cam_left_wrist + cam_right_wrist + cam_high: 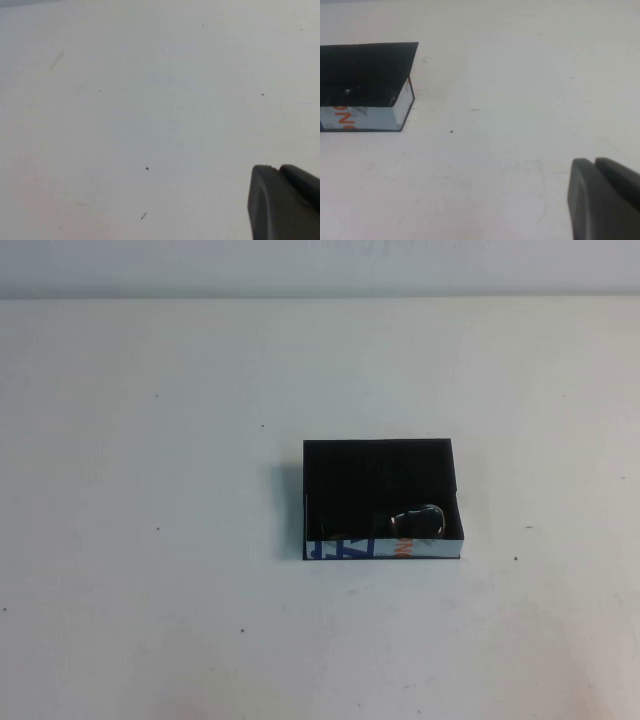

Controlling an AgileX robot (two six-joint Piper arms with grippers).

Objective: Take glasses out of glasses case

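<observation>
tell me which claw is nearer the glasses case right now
Right, most likely. The right claw has the glasses case in its wrist view, off to one side. The left claw sees only bare table. Neither shows in the high view.

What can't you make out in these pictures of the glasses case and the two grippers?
- Glasses: high view shows one lens; the rest merges with the case's black inside.
- Right wrist view: case cut off by the edge; glasses not discernible.
- Left gripper, right gripper: only a dark corner in each wrist view, absent from the high view.
</observation>
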